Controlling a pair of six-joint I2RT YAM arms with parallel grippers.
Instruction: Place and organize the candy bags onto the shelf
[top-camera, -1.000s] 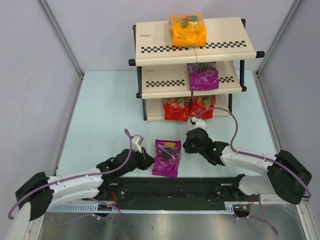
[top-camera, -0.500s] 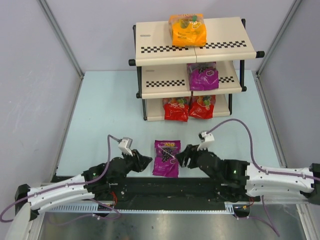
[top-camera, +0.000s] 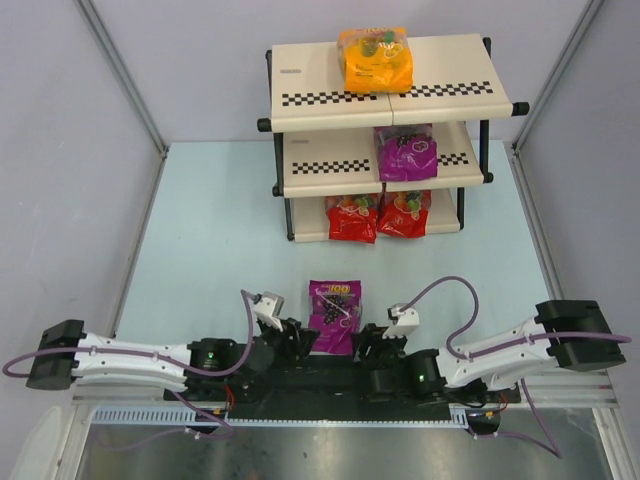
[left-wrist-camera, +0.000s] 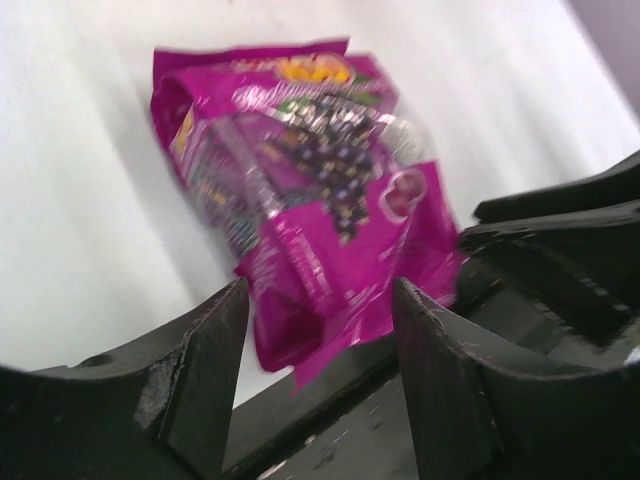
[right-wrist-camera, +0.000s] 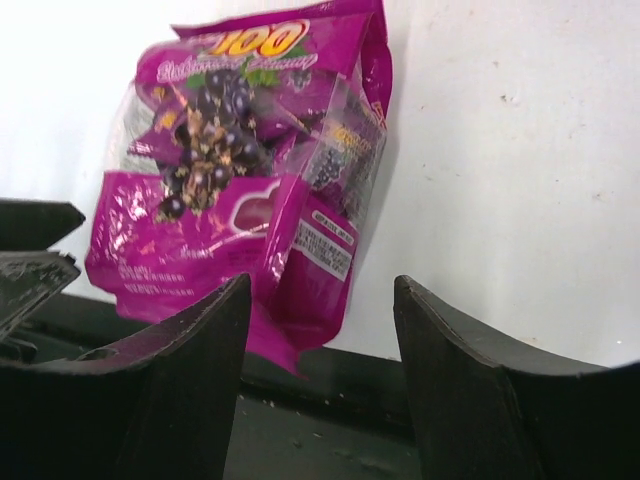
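The shelf (top-camera: 310, 95) stands at the back of the table. An orange candy bag (top-camera: 375, 60) lies on its top tier, a purple one (top-camera: 405, 152) on the middle tier, and two red ones (top-camera: 353, 218) (top-camera: 404, 213) on the bottom tier. Another purple bag (top-camera: 334, 315) (left-wrist-camera: 310, 200) (right-wrist-camera: 230, 180) lies flat on the table near the arms' bases. My left gripper (top-camera: 298, 338) (left-wrist-camera: 320, 287) is open just left of the bag's near end. To the right of that end my right gripper (top-camera: 368, 345) (right-wrist-camera: 321, 282) is open too. Neither holds anything.
The black base rail (top-camera: 340, 385) runs along the near edge, and the loose bag's near end overhangs it. Grey walls close in the left, right and back. Purple cables (top-camera: 445, 290) loop above both wrists.
The right gripper has drawn back toward the near edge beside the loose purple bag. Both grippers went from shut to open. The bag has stayed in place.
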